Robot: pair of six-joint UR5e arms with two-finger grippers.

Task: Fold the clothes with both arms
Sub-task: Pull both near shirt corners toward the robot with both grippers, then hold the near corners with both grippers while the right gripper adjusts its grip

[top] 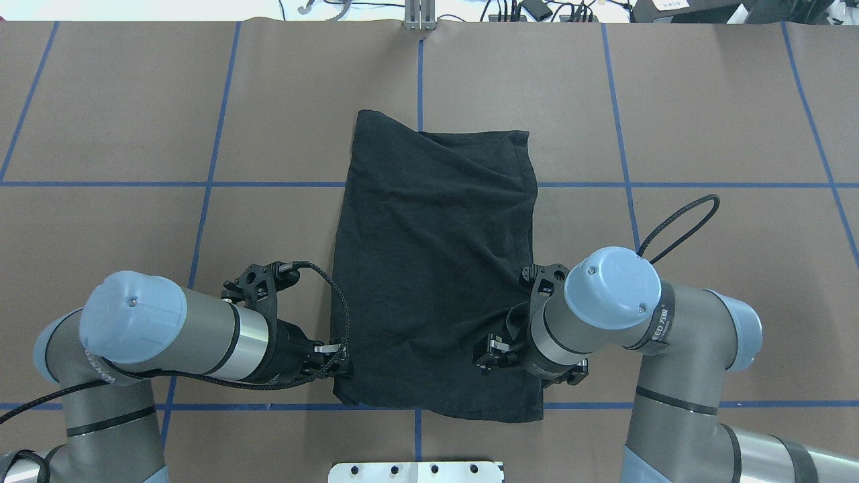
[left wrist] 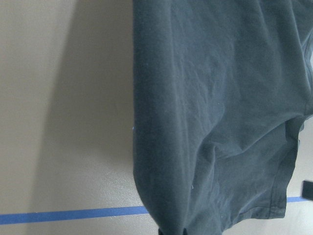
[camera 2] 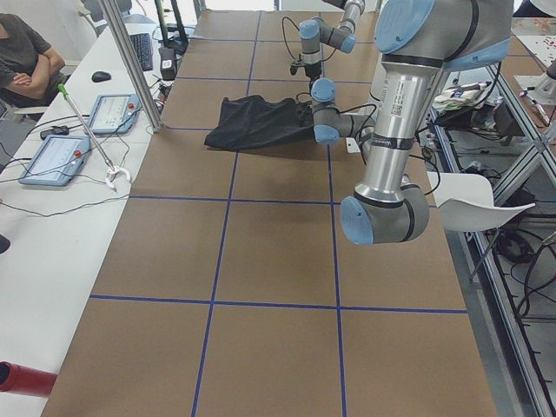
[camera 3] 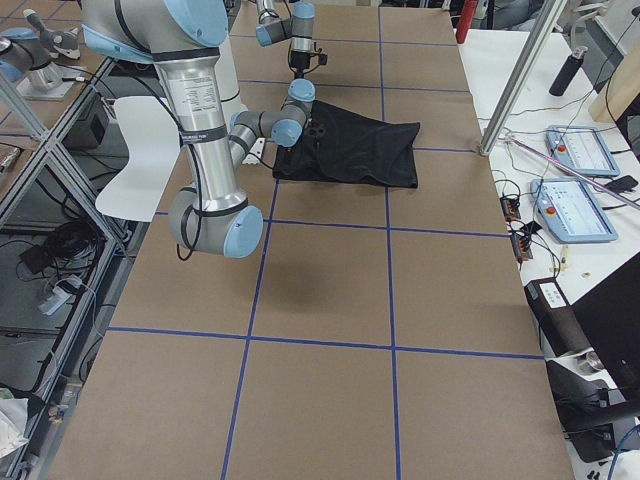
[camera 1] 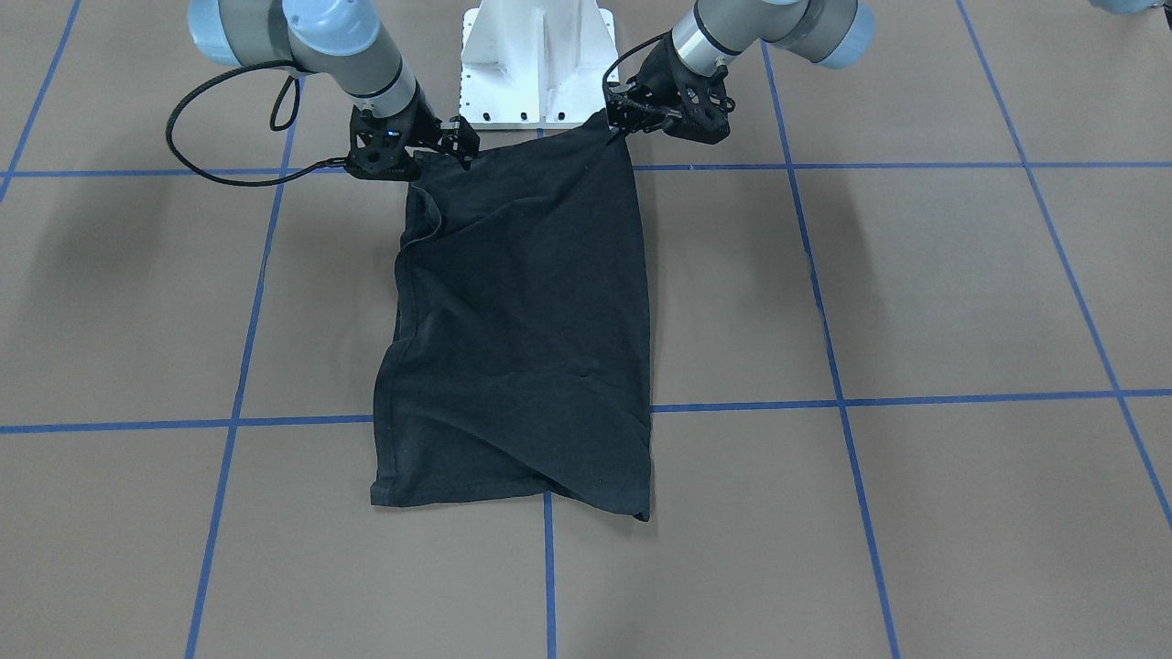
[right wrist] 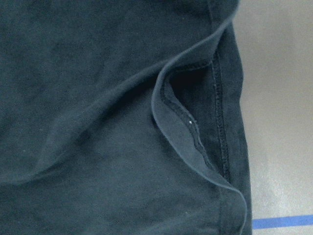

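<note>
Brown table covering [top: 704, 121] marked off into big squares by blue tape lines [top: 208, 168] fills every view, with the white bolted base plate [camera 1: 538, 64] of the robot at its near edge.

On it, the left black two-finger gripper [top: 333, 362] is clamped on the near left corner of the black short-sleeved cotton T-shirt [top: 436, 268], jaws narrow with cloth pinched between them. The right black two-finger gripper [top: 493, 354] sits over the near right part of the same edge; it is still open and holds no cloth, though its fingertips are partly hidden under the wrist from overhead. Both silver-grey tubular arms with light blue joint caps [top: 134, 322] reach in low from either side of the base plate.

Outward from the grippers, the shirt lies as a long, already narrowed rectangle running away from the robot, its far end flat on the table. No chest print shows; only plain black fabric and stitched hems, with a loose flap of hem [right wrist: 188, 127] seen from the right wrist.

My judgement: the sides are folded in and the step in hand is the lengthwise fold. The next move calls for the right gripper to reach the near edge and close on it, then for both arms to lift together and carry the near edge evenly over toward the far edge, keeping the cloth taut between them so it does not skew.

No containers are in view.
</note>
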